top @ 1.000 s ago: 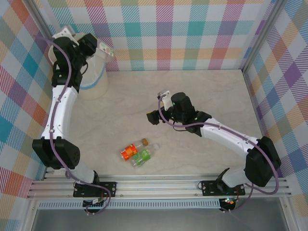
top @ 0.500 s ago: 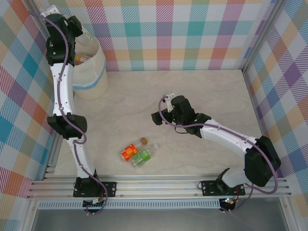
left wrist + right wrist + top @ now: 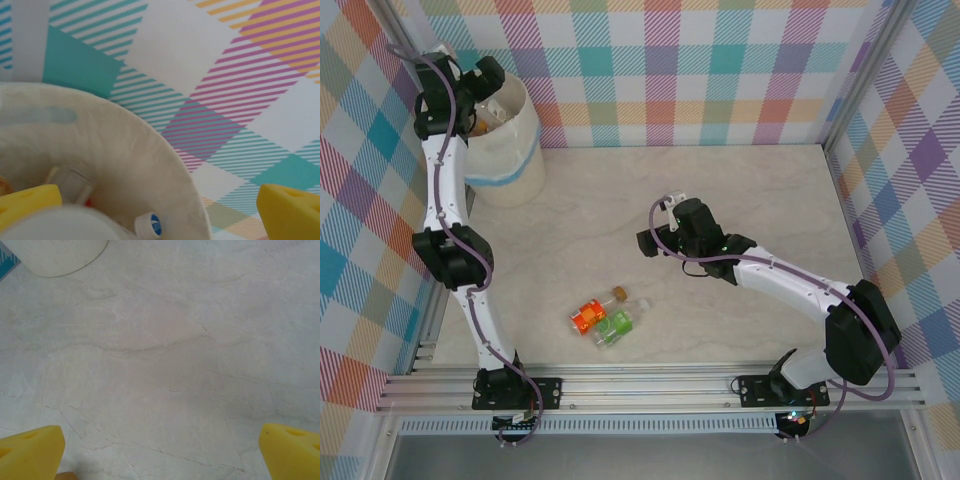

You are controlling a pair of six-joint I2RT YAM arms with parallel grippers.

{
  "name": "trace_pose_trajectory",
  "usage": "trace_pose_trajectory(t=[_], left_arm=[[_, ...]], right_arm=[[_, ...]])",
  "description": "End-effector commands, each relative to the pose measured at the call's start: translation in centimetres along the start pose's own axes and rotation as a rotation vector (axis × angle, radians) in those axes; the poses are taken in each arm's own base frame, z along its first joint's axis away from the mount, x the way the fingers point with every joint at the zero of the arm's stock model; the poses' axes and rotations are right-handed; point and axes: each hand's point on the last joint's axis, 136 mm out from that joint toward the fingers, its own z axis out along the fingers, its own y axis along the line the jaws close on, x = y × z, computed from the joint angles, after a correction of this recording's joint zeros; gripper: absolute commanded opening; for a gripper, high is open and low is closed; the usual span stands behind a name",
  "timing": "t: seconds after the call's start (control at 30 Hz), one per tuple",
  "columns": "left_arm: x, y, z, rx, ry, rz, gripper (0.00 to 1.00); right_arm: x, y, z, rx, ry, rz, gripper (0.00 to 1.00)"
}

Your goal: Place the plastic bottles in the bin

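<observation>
Lifted over the upper-left bin (image 3: 516,168), the left gripper (image 3: 160,205) is spread, as is the right gripper (image 3: 160,450); two lower-centre bottles (image 3: 605,320) are left.

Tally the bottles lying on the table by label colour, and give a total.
Orange-label bottle: 1
Green-label bottle: 1
Total: 2

- Tabletop (image 3: 740,190): pale cream, faint marble veining, which I read as evenly lit.
- Walls (image 3: 720,70): on three sides, plaid in teal, pink, orange and purple on white.
- Rails (image 3: 660,385): aluminium, along my near edge.
</observation>
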Motion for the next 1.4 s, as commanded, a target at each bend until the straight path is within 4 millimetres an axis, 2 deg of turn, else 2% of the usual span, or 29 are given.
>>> trace_pose_trajectory(t=[0.0,0.07,0.13,0.33,0.5,0.57,0.67,0.77,0.83,0.97,1.17,1.23,1.37], left_arm=[[-3.2,-7.1,-5.1,0.173,-0.062,-0.06,1.0],[-1.8,-9.8,-6.1,0.21,-0.039,-0.076,1.0],[0.5,-12.0,-6.9,0.241,-0.004,-0.103,1.0],[9.9,-17.6,-10.5,0.292,0.081,0.005,1.0],[15.9,-19.6,-13.2,0.306,0.19,0.087,1.0],[19.4,-19.7,-14.8,0.306,0.25,0.149,1.0],[23.4,-17.0,-16.2,0.226,0.336,0.209,1.0],[25.2,-13.8,-17.7,0.127,0.398,0.231,1.0],[26.8,-13.0,-19.0,0.151,0.446,0.233,1.0],[31.1,-11.0,-22.9,0.221,0.576,0.25,1.0],[37.9,-5.5,-30.0,0.119,0.827,0.348,1.0],[39.7,-4.5,-31.5,0.099,0.877,0.386,1.0],[43.3,-4.6,-33.5,0.134,0.957,0.529,1.0]], right_arm=[[-1.3,-0.4,-0.3,0.032,-0.037,0.061,1.0],[-1.3,-0.7,-0.4,0.048,-0.045,0.079,1.0],[-1.1,-1.2,-0.7,0.066,-0.057,0.102,1.0],[-0.1,-2.6,-1.2,0.101,-0.078,0.144,1.0],[0.2,-3.5,-0.9,0.123,-0.093,0.179,1.0],[0.3,-3.7,-0.7,0.129,-0.093,0.195,1.0],[0.4,-3.8,-0.4,0.128,-0.088,0.203,1.0],[0.7,-3.8,0.0,0.131,-0.071,0.189,1.0],[1.0,-4.0,0.2,0.141,-0.055,0.186,1.0],[1.5,-4.3,0.1,0.155,-0.046,0.208,1.0],[2.6,-4.9,0.2,0.181,-0.013,0.222,1.0],[2.9,-5.0,0.4,0.19,-0.003,0.223,1.0],[2.8,-4.9,0.6,0.193,0.006,0.229,1.0]])
